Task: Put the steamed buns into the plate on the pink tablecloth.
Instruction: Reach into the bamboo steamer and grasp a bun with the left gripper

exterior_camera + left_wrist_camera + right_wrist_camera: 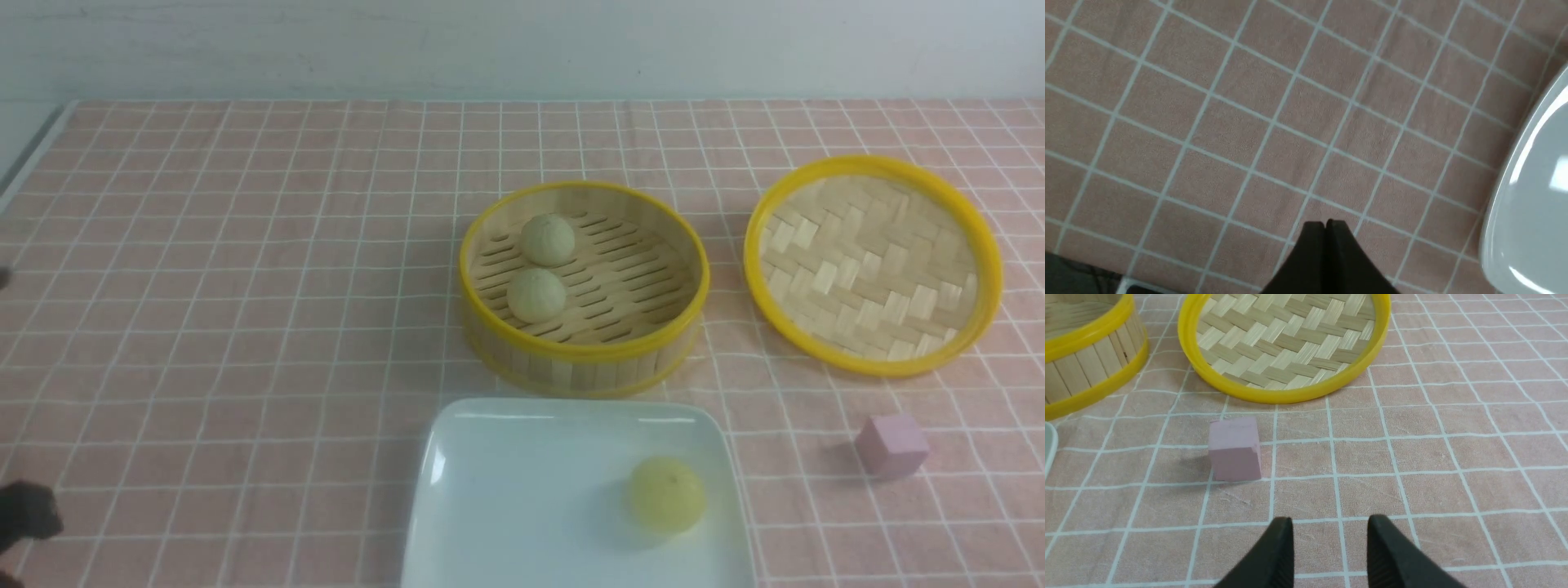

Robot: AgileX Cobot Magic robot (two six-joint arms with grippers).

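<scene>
Left gripper [1325, 223] over pink tablecloth [1241, 134]

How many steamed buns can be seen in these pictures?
2. Both lie in the bamboo steamer: the far bun toward its back wall, the near bun in front of it. The yellow ball on the plate is not counted. None seems hidden.

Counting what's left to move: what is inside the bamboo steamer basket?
Two steamed buns sit on the slatted floor of the steamer basket, left of centre. Its near wall hides the front strip of floor.
</scene>
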